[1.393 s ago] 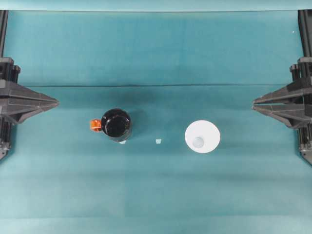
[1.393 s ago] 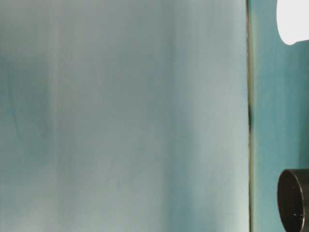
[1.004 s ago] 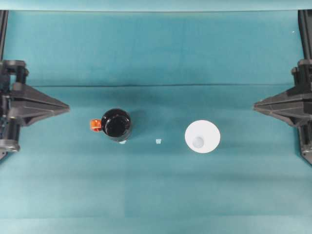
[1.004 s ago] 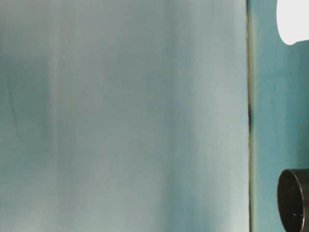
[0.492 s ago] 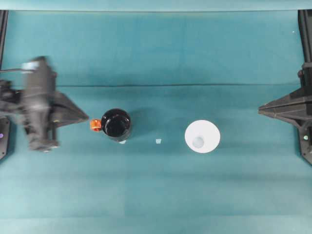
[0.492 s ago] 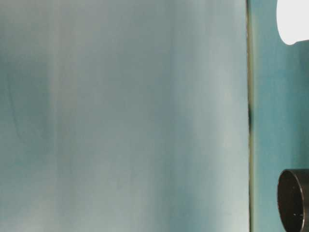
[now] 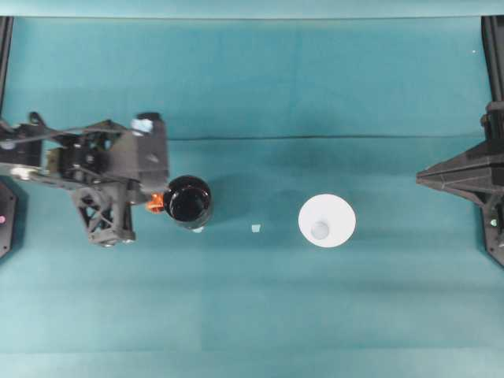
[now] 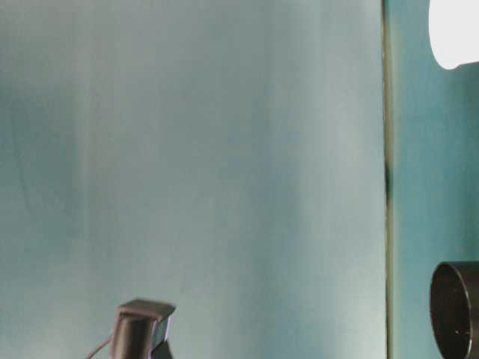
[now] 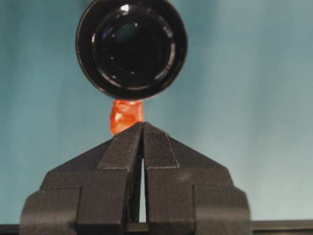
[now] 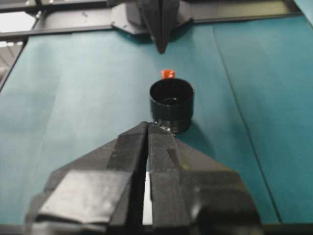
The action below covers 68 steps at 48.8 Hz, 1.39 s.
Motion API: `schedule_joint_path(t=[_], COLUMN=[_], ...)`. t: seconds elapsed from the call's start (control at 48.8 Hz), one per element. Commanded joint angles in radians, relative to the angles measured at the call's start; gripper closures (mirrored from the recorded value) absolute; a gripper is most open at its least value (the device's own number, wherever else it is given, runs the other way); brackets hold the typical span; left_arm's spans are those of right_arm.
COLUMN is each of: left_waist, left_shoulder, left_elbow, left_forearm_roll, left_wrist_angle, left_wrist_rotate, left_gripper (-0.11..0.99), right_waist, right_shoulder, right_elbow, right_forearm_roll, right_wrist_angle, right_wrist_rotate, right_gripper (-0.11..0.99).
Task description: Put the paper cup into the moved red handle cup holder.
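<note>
- I see my left gripper [image 9: 143, 128] with its fingers pressed together, tips just at the red handle [image 9: 126, 115].
- The black cup holder [image 9: 131, 46] stands upright beyond it on the teal cloth [image 9: 254, 107].

The table-level view cuts off the paper cup [image 8: 453, 31] and red handle cup holder [image 8: 455, 310].

We see a robot test station, like in a lab: a table [image 7: 315, 79] covered fully with a plain teal cloth [image 7: 260, 315], black metal rails [image 7: 493, 47] at both sides, and a plain teal backdrop [image 8: 187, 149] behind. Nothing looks homely here.
</note>
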Motion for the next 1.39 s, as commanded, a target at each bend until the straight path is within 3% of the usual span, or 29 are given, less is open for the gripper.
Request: schedule_joint_path(t=[0.0,0.287,0.492,0.594,0.778,0.881,1.209,1.372], left_waist=[0.002,0.005,0.011,0.015,0.021,0.021,0.021,0.020], left_shoulder=[0.006,0.014,0.017,0.020,0.035,0.040,0.087,0.147], left_elbow=[-0.026,-0.017,-0.015,-0.018,-0.026,-0.026,-0.012,0.017], left_forearm_roll=[0.006,0.009,0.008,0.008,0.008,0.008,0.008,0.008], left_wrist_angle=[0.006,0.052,0.032,0.028,0.029,0.029,0.000,-0.094], left_wrist_rotate=[0.008,0.061,0.058,0.057,0.041,0.044,0.051,0.052], left_gripper=[0.85,0.85,0.83,0.65,0.10,-0.10,-0.11,-0.11], right_waist=[-0.003,-0.003,-0.003,-0.005,-0.003,-0.003,-0.005,-0.003], right_shoulder=[0.006,0.006,0.006,0.006,0.003,0.005,0.005,0.005], right_elbow=[-0.023,-0.023,-0.021,-0.023,-0.023,-0.023,-0.021,-0.018], right_forearm_roll=[0.002,0.002,0.002,0.003,0.003,0.003,0.003,0.003], right_wrist_angle=[-0.005,-0.005,0.020,0.029,0.029,0.029,0.029,0.029], right_wrist_rotate=[0.006,0.009,0.012,0.012,0.012,0.012,0.011,0.011], right_gripper=[0.97,0.97,0.97,0.97,0.97,0.97,0.97,0.97])
